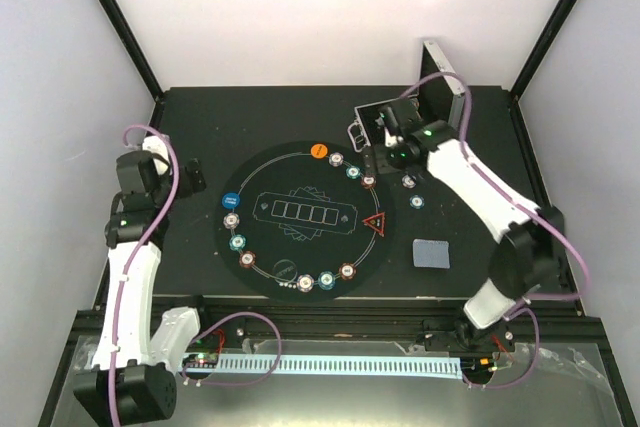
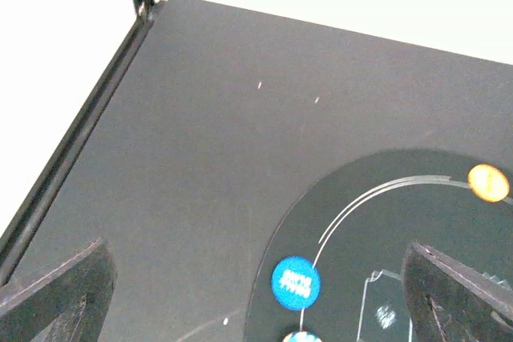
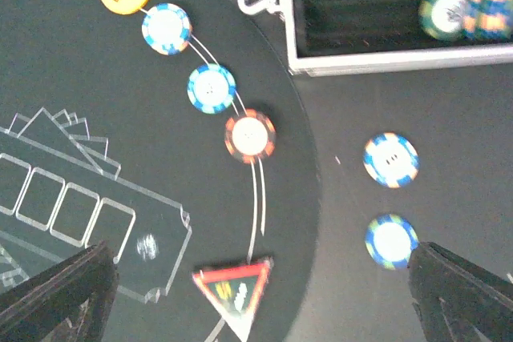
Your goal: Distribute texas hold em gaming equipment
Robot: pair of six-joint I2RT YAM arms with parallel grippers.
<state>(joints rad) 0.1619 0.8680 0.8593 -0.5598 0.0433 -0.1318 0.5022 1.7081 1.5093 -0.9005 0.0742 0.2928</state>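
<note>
- Broadly, the top view shows the job partly done. Poker chips (image 1: 347, 270) ring the mat (image 1: 335, 247): three just ahead of the right gripper (image 1: 375, 157), three ahead of the left gripper (image 1: 192, 175), and three at the near rim, well back from both.
- The orange disc (image 1: 318, 150) and blue disc (image 1: 230, 200) sit on the ring. The red triangle marker (image 1: 376, 224) lies on the mat, back from the right jaws toward that arm's base.
- What looks left to do: two stray chips (image 1: 408, 182) lie off the mat beside the right jaws. The playing cards (image 1: 431, 253) sit stacked off the mat, well behind them, and the printed card boxes (image 1: 302, 212) are bare.
- The stack's long axis seems to run side to side, though it is too small here to be sure.
- In the left wrist view the fingers (image 2: 60, 294) stand fully spread and hold nothing. The blue disc lies ahead, between them.
- In the right wrist view the fingers (image 3: 461, 294) are also spread wide and empty. The triangle lies between them, one corner pointing back at the wrist and its flat edge facing away.
- Three chips curve ahead of the gap, and the stray pair lies nearer the right-hand finger.
- The case (image 3: 361, 60) lies beyond the jaws with more chips inside.
</note>
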